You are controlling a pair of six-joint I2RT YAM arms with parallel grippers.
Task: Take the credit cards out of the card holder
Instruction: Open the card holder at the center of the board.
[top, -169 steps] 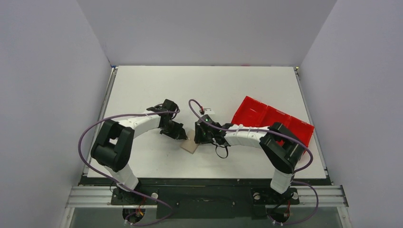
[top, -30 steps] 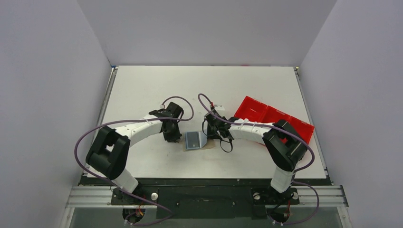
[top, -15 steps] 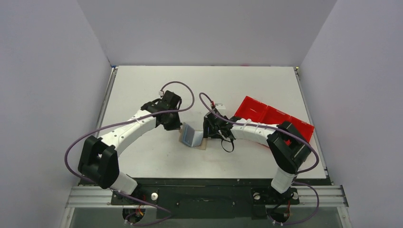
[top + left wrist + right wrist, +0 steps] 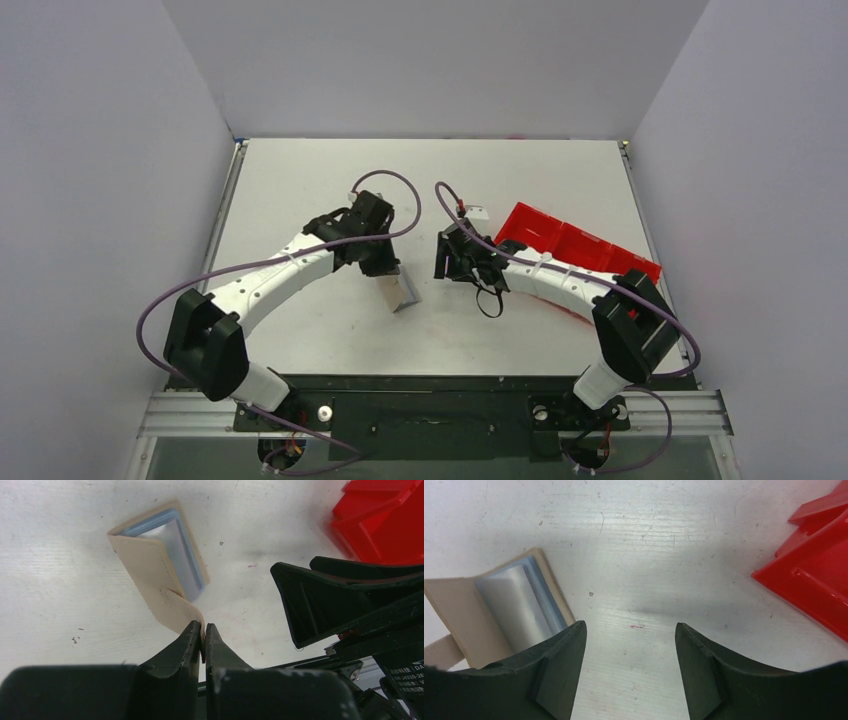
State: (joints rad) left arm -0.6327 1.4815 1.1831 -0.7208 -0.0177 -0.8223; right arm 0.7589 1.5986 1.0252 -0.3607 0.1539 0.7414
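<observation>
The tan card holder point(image 4: 400, 292) rests partly open on the table at centre, its cover held up. My left gripper point(image 4: 389, 271) is shut on its tan strap flap; in the left wrist view the jaws point(image 4: 204, 628) pinch the strap, and the holder point(image 4: 145, 562) rests on the table below them. The pale grey and light blue credit cards point(image 4: 181, 555) sit inside the holder. My right gripper point(image 4: 446, 266) is open and empty just right of the holder. In the right wrist view the gripper point(image 4: 630, 635) is over bare table, with the holder point(image 4: 451, 607) and cards point(image 4: 516, 605) at the left.
A red compartment tray point(image 4: 575, 250) lies at the right, behind the right arm; it also shows in the left wrist view point(image 4: 385, 525) and the right wrist view point(image 4: 819, 575). The white table point(image 4: 300, 180) has grey walls on three sides.
My left gripper has raised the holder's cover by its strap, so the holder is now more folded. My right gripper has drawn back from the holder's right edge.
</observation>
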